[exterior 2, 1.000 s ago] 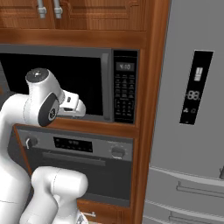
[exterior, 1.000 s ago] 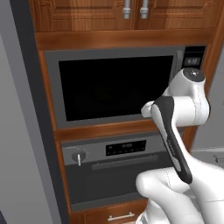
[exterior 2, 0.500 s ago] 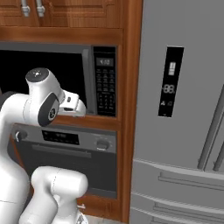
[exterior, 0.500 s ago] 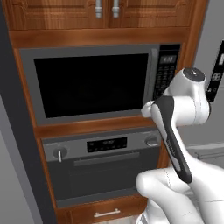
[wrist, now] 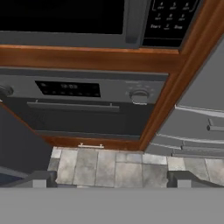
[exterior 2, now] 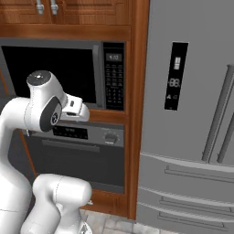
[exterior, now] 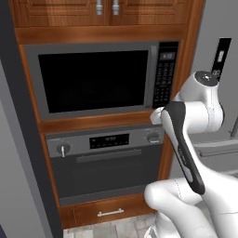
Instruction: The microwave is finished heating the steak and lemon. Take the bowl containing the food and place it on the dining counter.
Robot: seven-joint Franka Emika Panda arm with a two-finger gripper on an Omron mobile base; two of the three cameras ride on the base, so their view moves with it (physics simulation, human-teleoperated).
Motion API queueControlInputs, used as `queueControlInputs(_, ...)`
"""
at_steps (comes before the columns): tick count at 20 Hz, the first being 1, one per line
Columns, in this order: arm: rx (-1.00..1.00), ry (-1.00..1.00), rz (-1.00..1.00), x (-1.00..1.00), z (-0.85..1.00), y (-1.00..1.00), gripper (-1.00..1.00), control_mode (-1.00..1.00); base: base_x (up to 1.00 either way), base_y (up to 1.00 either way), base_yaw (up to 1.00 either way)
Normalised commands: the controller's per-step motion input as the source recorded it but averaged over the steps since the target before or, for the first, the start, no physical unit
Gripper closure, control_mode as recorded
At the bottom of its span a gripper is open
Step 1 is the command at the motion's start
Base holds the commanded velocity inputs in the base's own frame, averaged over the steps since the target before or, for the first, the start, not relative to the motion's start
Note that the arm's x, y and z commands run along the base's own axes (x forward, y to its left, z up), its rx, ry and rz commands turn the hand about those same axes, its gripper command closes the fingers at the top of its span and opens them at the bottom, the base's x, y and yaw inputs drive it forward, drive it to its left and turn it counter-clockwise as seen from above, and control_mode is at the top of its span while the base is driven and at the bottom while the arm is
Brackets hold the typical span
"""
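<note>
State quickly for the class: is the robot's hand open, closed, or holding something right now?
Hand: open, fingers wide apart, holding nothing, facing the oven and floor.

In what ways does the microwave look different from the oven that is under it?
The microwave has a large black glass door and a button panel at its right; the oven has two round knobs, a small display and a bar handle. The microwave sits higher. Both are grey, built into wood cabinetry, doors closed.

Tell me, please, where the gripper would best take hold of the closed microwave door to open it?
Probably at the vertical grey strip along the right edge of the microwave door, beside the button panel, approached straight from the front. That strip is a bar handle, so the hinge is probably on the left. The open gripper hangs lower, facing the oven.
</note>
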Motion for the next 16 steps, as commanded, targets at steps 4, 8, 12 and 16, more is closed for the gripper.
queueControlInputs(4, 0.00, 0.00, 0.00, 0.00, 0.00, 0.00, -1.00, -1.00, -0.06, 0.00, 0.00)
queueControlInputs(8, 0.00, 0.00, 0.00, 0.00, 0.00, 0.00, -1.00, -1.00, 0.00, 0.00, 0.00)
queueControlInputs(12, 0.00, 0.00, 0.00, 0.00, 0.00, 0.00, -1.00, -1.00, 0.00, 0.00, 0.00)
queueControlInputs(16, 0.00, -0.15, 0.00, 0.00, 0.07, -0.03, -1.00, -1.00, 0.00, 0.00, 0.00)
